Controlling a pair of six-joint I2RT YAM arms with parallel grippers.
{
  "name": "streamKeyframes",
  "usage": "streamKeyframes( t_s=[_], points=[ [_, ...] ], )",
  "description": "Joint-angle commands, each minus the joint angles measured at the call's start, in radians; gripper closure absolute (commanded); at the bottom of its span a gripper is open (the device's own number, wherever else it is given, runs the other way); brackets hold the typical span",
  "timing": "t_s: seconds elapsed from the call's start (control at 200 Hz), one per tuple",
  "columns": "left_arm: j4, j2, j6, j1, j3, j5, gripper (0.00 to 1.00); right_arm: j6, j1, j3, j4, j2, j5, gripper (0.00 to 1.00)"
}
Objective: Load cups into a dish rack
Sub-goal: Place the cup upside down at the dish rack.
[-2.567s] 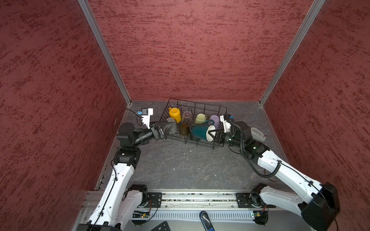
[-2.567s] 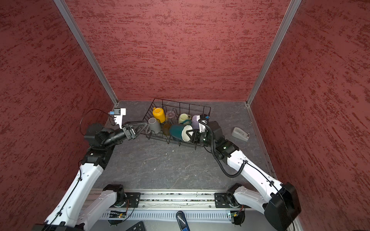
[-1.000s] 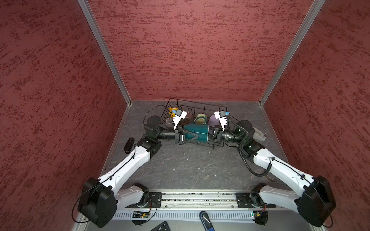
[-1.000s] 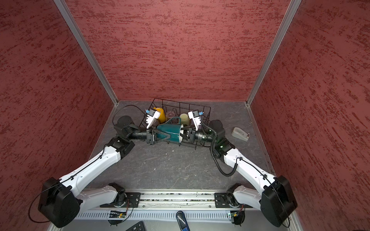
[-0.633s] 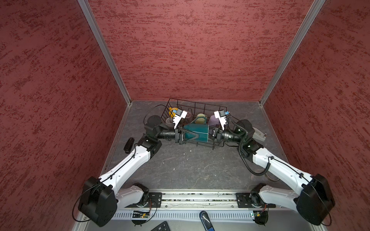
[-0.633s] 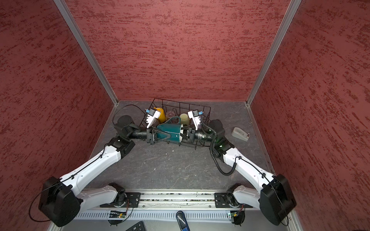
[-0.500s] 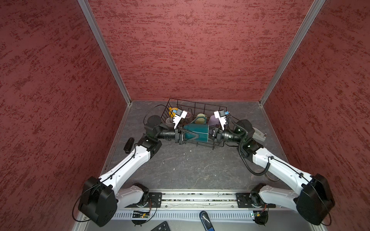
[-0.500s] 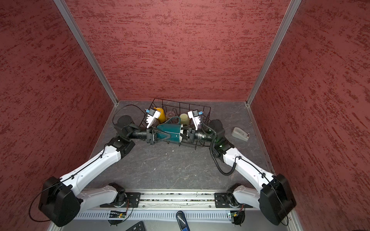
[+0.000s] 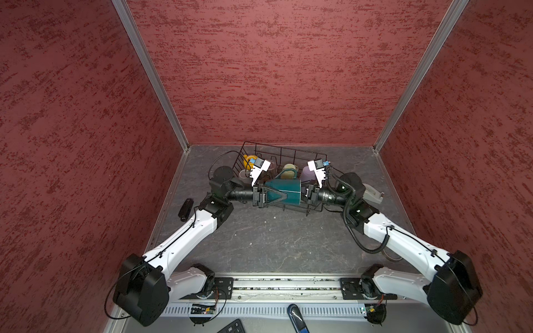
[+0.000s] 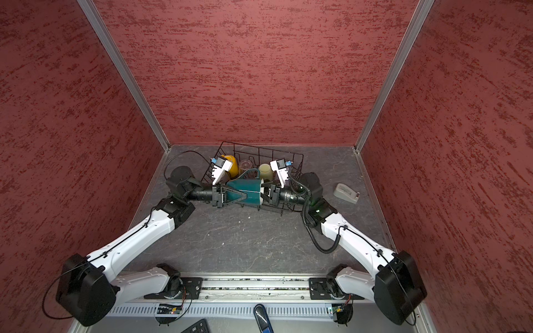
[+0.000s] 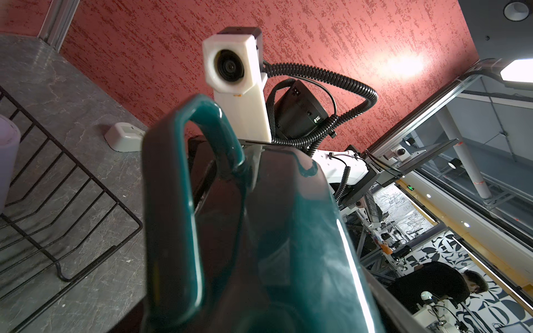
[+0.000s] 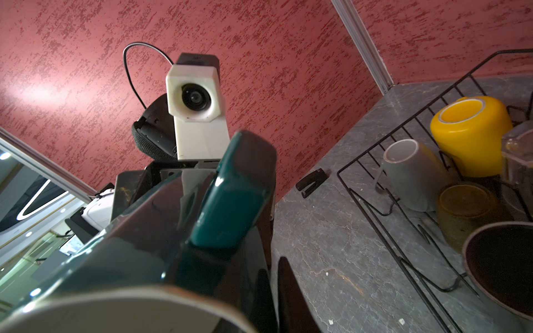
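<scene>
**Handover at the rack.** A black wire dish rack point(image 9: 284, 148) stands at 12 o'clock on the grey tabletop point(image 9: 274, 245). A glossy teal ceramic mug point(image 9: 288, 186) is held on its side over the rack's 6 o'clock edge, with its handle uppermost and its pale mouth toward 3 o'clock. The left gripper point(image 9: 285, 196), at 9 o'clock, is clamped across the base end. Whether the right gripper point(image 9: 306, 195), at the rim, is gripping cannot be told. The transfer probably allows a re-grip, so the mug can be set beside the yellow mug point(image 12: 470, 135) and grey mug point(image 12: 412, 173).
</scene>
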Motion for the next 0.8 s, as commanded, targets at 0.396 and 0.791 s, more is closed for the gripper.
streamKeyframes(
  t_s=[0.396,0.791],
  points=[
    [-0.446,-0.016,0.236,0.027,0.208,-0.217,1.0,-0.07,-0.064,0.03,-0.267,-0.146,0.271,0.31],
    [-0.95,0.194,0.478,-0.11,0.527,-0.597,1.0,-0.133,-0.243,0.063,-0.688,-0.291,0.633,0.01]
  ],
)
